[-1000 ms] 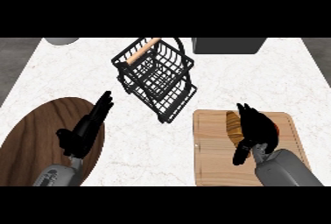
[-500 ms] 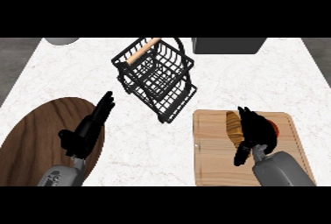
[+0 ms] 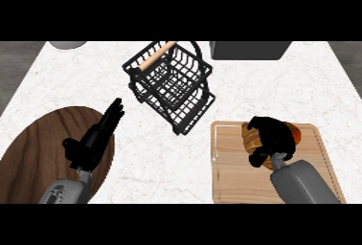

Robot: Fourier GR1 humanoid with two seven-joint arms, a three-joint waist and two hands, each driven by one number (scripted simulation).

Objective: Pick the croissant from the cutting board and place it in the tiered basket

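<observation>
A golden-brown croissant (image 3: 252, 138) lies on the light wooden cutting board (image 3: 240, 177) at the right. My right hand (image 3: 272, 136) sits on top of it with fingers curled round it, hiding much of it. A reddish patch shows at the hand's right side. The black wire tiered basket (image 3: 172, 83) with a wooden handle stands at the centre back, apart from the board. My left hand (image 3: 96, 136) rests open over the edge of the dark round wooden board, fingers pointing away.
A dark round wooden board (image 3: 35, 153) lies at the left. A dark grey box (image 3: 251, 49) stands at the back right and a grey round object (image 3: 67, 44) at the back left. White marble counter lies between basket and boards.
My right hand has lowered onto the croissant and curled its fingers round it. The left hand stays where it was.
</observation>
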